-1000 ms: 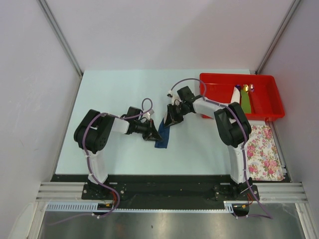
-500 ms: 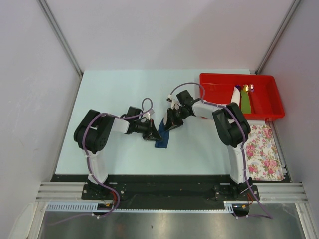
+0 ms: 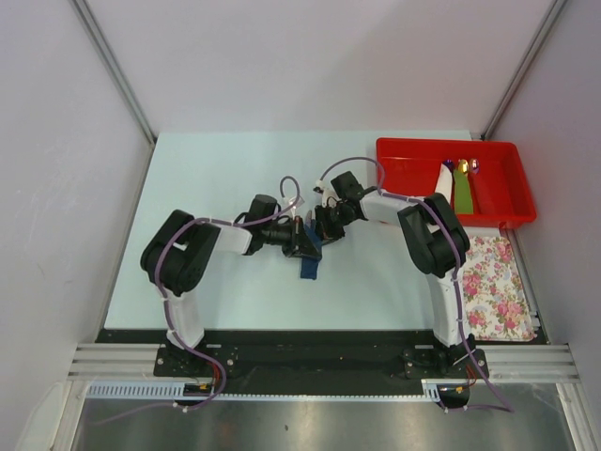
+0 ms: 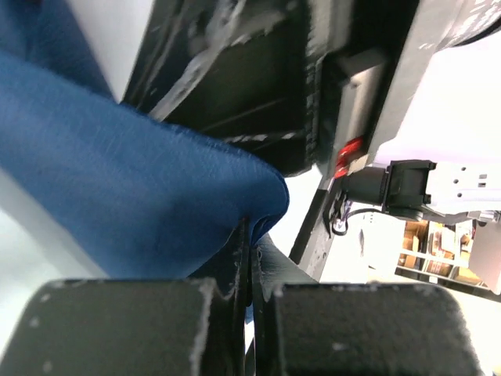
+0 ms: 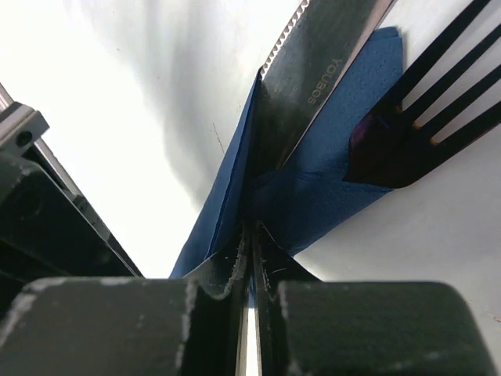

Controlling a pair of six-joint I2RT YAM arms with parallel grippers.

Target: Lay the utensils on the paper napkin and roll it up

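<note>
- The left arm (image 3: pixel 178 258) and right arm (image 3: pixel 434 235) rise from their bases at the near edge of the desk (image 3: pixel 207 178). Both fold inward at the elbow and reach toward the middle.
- A floral cloth (image 3: pixel 496 287) lies at the near right corner, well apart from the work, just outside the right arm.
- Bare desk stretches along the whole left side and between the arm bases.
- The paper napkin (image 3: pixel 309 266) sits at mid-desk, partly folded, its near end poking out below the two wrists.
- The left pincer (image 4: pixel 249 243) comes in low from the left, pressed together on a fold of the napkin.
- The right pincer (image 5: pixel 250 235) meets it from the right, nearly nose to nose, pinching the napkin's edge.
- In the right wrist view the knife (image 5: pixel 321 70) lies inside the fold with its serrated edge showing. The fork (image 5: pixel 438 102) sticks its tines out beside it.
- The red tray (image 3: pixel 404 178) sits at the far right corner, with a few slim pieces in it.
- The far left of the desk is open up to its back edge.
</note>
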